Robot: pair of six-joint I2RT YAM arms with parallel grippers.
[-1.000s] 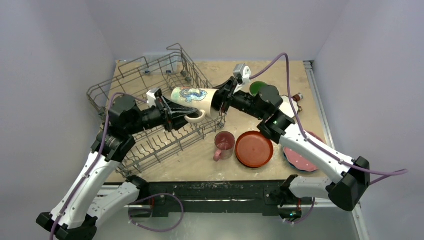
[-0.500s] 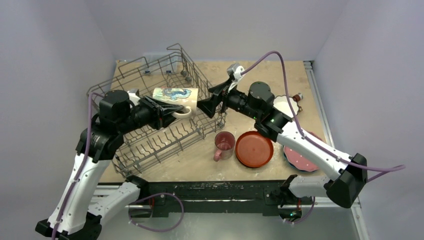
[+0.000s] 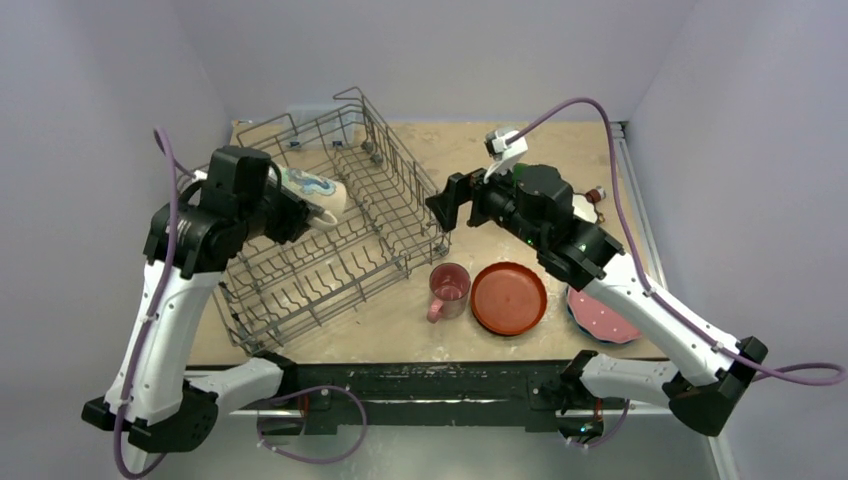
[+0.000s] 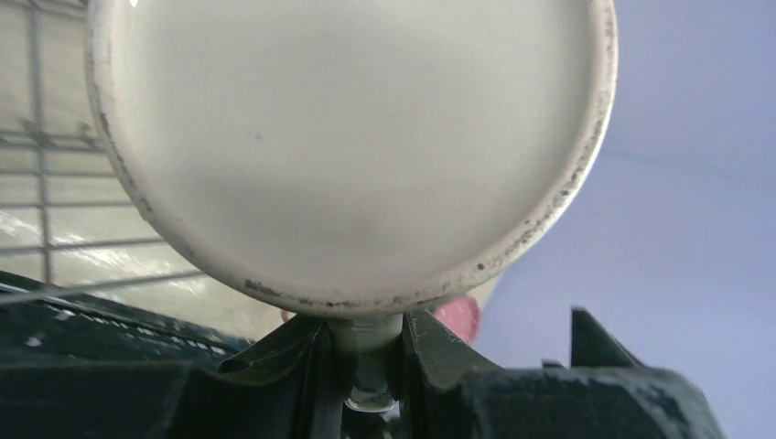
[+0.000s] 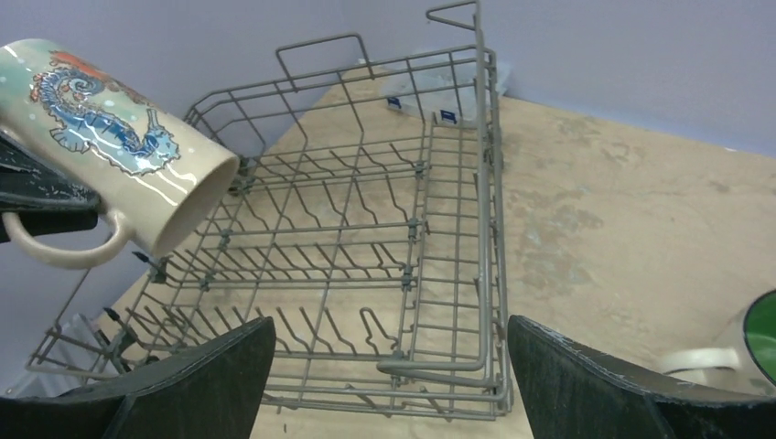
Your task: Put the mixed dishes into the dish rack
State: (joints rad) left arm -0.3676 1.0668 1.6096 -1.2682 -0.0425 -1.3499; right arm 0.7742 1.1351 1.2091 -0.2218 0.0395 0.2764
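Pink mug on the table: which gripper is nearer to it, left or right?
Right. The right gripper hovers just beyond the pink mug; the left gripper holds the beige mug across the dish rack.

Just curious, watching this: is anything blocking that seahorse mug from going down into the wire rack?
Nothing visible. The left claw holds the mug by its handle above the rack, which looks bare beneath it.
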